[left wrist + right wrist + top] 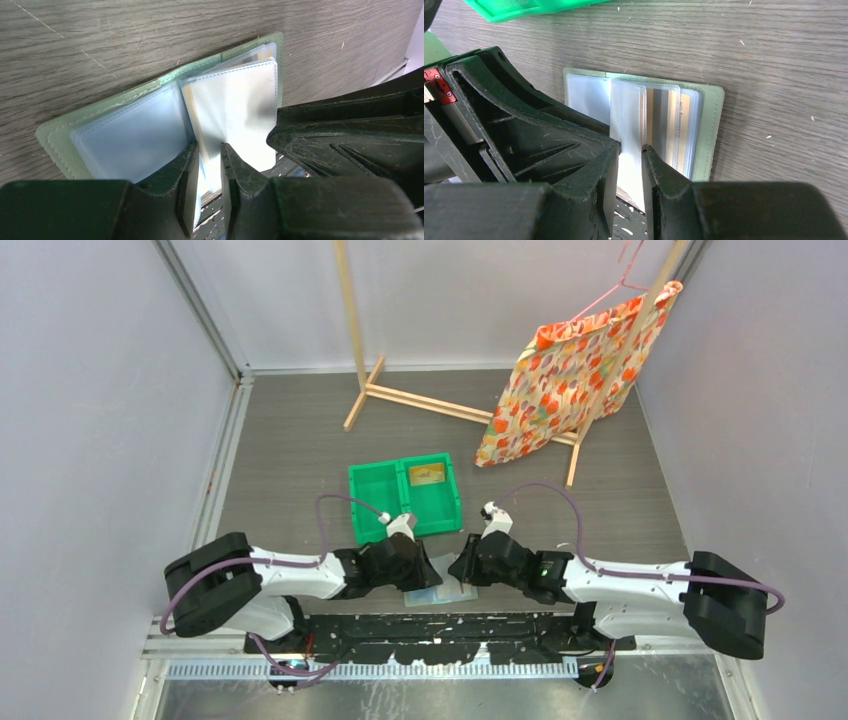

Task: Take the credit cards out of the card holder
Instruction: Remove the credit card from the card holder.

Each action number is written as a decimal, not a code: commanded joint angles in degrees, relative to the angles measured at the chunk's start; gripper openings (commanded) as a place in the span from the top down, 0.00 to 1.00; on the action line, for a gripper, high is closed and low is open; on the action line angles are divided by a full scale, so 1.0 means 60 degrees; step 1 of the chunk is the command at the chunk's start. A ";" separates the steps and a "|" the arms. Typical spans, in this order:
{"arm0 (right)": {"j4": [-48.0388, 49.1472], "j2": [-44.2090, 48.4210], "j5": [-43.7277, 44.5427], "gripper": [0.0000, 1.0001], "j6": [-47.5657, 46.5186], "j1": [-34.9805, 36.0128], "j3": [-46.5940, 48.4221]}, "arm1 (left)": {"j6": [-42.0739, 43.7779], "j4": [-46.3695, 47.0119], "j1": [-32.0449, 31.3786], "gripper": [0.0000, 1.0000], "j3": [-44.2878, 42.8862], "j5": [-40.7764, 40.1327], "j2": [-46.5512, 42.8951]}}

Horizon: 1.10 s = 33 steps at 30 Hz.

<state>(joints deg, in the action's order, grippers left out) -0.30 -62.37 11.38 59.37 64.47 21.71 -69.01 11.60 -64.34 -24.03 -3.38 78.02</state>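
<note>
The card holder (440, 588) lies open at the table's near edge, grey-green outside (708, 125) with clear sleeves (125, 135). One sleeve (626, 107) stands upright between both grippers. Tan credit cards (667, 125) show inside the flat sleeves on the right side; a tan edge also shows in the left wrist view (248, 59). My left gripper (207, 150) straddles the upright sleeve (235, 105) with a narrow gap beside it. My right gripper (630, 150) straddles the same sleeve from the other side. The two grippers almost touch (450, 575).
A green two-compartment bin (378, 502) stands just beyond the holder, with one tan card (427, 475) in its right compartment. A wooden rack (400, 395) and a flowered cloth on a hanger (575, 370) stand at the back. The table's front rail is right below the holder.
</note>
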 commanded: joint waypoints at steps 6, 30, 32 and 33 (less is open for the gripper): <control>0.1787 0.0082 -0.0962 0.74 0.0467 0.0106 0.0072 | 0.0447 -0.1803 0.0014 0.76 -0.0318 -0.0281 -0.1019; 0.3753 -0.1964 -0.2222 0.76 0.0568 0.0095 0.0376 | 0.0095 -0.4970 0.0124 0.69 0.0900 -0.1393 -0.6283; 0.3709 -0.2007 -0.2165 0.76 0.0552 0.0096 0.0365 | 0.0044 -0.4917 0.0120 0.68 0.1009 -0.1344 -0.6466; 0.3685 -0.2032 -0.2161 0.76 0.0540 0.0099 0.0373 | 0.0036 -0.4904 0.0118 0.68 0.1036 -0.1318 -0.6513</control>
<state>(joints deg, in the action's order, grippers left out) 19.79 -73.89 -1.45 62.94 64.77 22.15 -67.53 -17.65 -63.86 -18.44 -10.11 40.51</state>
